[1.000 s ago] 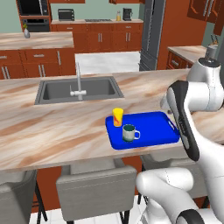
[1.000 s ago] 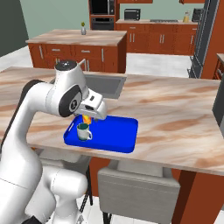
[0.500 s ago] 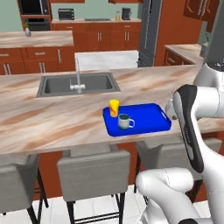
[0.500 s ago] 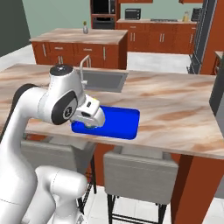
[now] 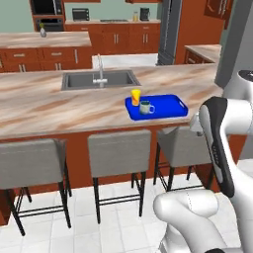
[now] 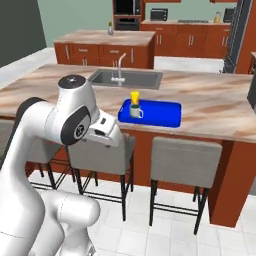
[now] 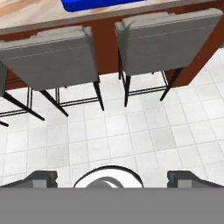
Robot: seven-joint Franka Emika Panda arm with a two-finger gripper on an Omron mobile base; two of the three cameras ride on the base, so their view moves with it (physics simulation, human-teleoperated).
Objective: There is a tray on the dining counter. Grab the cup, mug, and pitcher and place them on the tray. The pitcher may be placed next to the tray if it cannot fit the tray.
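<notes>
The blue tray [image 5: 168, 106] [image 6: 160, 114] lies on the dining counter [image 5: 49, 104] [image 6: 215, 107], right of the sink. The yellow cup [image 5: 135, 96] [image 6: 134, 97] stands upright at the tray's left end. The white-and-teal mug [image 5: 145, 107] [image 6: 135, 111] stands beside it on the tray. My gripper [image 7: 113, 178] [image 6: 116, 139] is open and holds nothing. It hangs well back from the counter, over the stools and tiled floor. A strip of the tray [image 7: 100, 3] shows at the top of the hand view. A small narrow-necked thing [image 5: 43, 32] [image 6: 110, 27] stands on the far island, too small to tell if it is the pitcher.
Grey stools [image 5: 118, 148] [image 6: 182, 155] [image 7: 48, 57] line the counter's near side, between me and the tray. A steel sink [image 5: 99, 79] [image 6: 125, 77] with a faucet is set into the counter. Red-brown cabinets and a fridge stand at the back.
The whole picture has shifted: the base has backed away from the counter, which now looks farther off. The arm has drawn back from the tray, gripper still open. Cup and mug stay on the tray.
</notes>
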